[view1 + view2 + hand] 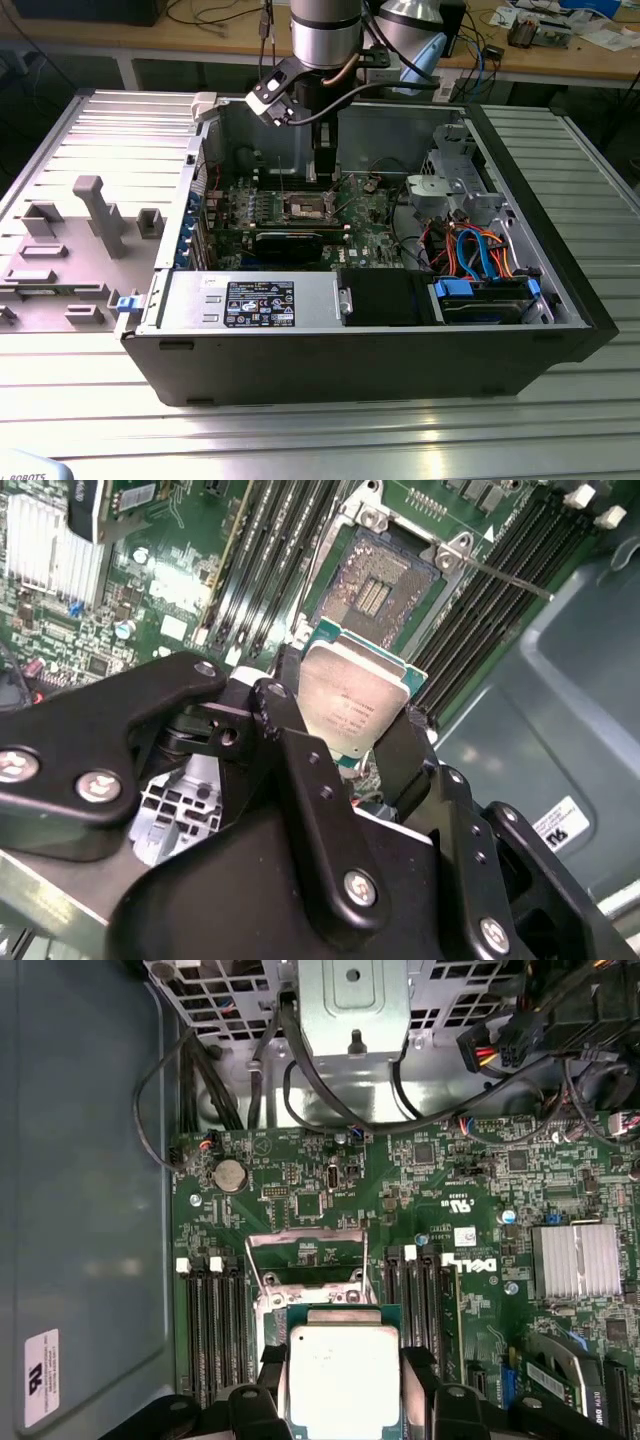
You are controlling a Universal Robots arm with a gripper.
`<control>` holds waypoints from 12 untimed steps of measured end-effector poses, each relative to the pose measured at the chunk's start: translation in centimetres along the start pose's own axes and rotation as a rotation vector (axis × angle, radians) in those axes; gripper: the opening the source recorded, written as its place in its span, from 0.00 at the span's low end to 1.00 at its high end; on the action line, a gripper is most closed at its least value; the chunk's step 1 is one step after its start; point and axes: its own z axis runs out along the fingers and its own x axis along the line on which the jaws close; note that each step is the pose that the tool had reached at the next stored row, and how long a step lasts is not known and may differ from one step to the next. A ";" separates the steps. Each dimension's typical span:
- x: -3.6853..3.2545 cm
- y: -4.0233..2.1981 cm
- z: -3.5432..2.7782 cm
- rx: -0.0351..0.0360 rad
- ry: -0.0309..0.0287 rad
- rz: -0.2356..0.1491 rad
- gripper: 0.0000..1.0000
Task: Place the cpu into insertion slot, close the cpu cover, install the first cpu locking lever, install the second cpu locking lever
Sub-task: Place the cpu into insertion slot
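In the exterior view, the arm is reaching down into the open computer case [400, 340]. The gripper [322, 165] is hanging just above the green motherboard [370, 225], over the insertion slot [305, 208] near the board's middle.

In the second wrist view, the gripper's black fingers [300, 755] are clamping the cpu [350, 702] by two opposite edges, with its silver-grey top facing the camera. The chip is hovering apart from the slot, whose dark centre is lying bare beyond it between the banks of memory slots [255, 570]. A thin locking lever [505, 582] is sticking out from one corner of the slot, unlatched.

In the first wrist view, the cpu is sitting between the fingers, over the side of the slot away from the cpu cover [305, 1236]. The cover is lying swung open, leaving the opening free.

The chip is probably handling as a light, stiff, thin plate. Its smooth metal top is likely slippery, and its underside and the slot's contacts are likely fragile. The bare side edges, where the fingers are already pinching it, look like the safest hold.
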 end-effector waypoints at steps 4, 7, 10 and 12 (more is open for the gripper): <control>0.07 -0.05 0.25 0.0008 -0.0001 0.000 0.54; 0.07 -0.05 0.28 0.0008 -0.0002 0.000 0.54; 0.07 -0.05 0.28 0.0008 -0.0002 0.000 0.54; 0.07 -0.05 0.29 0.0008 -0.0001 0.000 0.54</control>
